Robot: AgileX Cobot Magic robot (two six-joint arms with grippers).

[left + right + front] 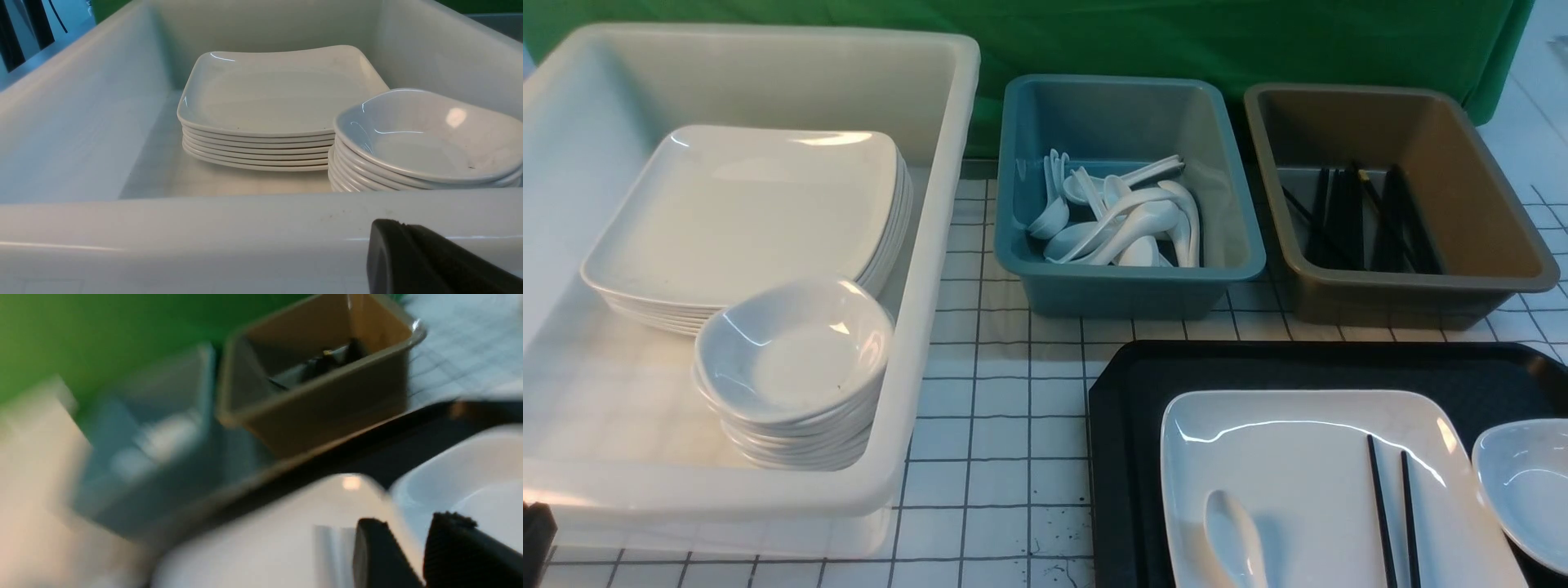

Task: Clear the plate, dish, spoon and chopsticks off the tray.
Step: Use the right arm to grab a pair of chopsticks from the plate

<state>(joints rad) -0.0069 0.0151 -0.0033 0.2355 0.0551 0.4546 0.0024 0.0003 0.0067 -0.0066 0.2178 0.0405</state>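
Tray (1127, 425) sits lower right of front view w/ plate (1298, 457) on it; spoon (1237, 535) lies on plate's lower-left part, chopsticks (1380, 506) side by side on its right part, and dish (1531, 490) is just beside plate at right edge of frame, partly cut off. L gripper (402, 228), lower right of left wrist view, is closed & empty, just outside near wall of white tub (245, 220), which holds stack of plates (269, 102) & stack of dishes (425, 134). R gripper (410, 520), lower right of right wrist view, has fingers apart over white crockery, too blurred to tell if clamping anything.
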